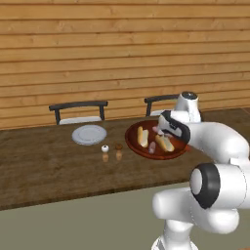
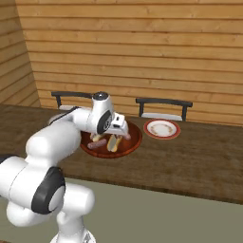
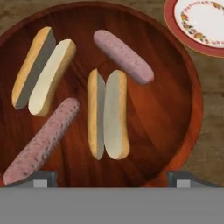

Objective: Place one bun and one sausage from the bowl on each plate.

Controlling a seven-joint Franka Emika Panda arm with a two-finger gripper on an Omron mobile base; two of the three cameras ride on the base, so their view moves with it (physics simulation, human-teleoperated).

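The gripper (image 3: pixel 112 179) is hanging wide open and empty over the wooden bowl (image 3: pixel 183 127), its fingertips (image 3: pixel 41 178) standing apart at the near rim. Two split buns (image 3: pixel 108 114) are lying inside with two sausages (image 3: pixel 124 56), the middle bun running lengthwise away from the hand with bare wood around it. The red-rimmed plate (image 3: pixel 175 26) is sitting just beside the bowl, the grey plate (image 1: pixel 89 134) well apart near two shakers (image 1: pixel 111 150).

Bowl (image 1: pixel 134 145) on table (image 1: pixel 49 166) holds two buns (image 3: pixel 108 114) and two sausages (image 3: pixel 124 56); one plate (image 1: pixel 89 134) left, other plate (image 2: pixel 162 128) right.
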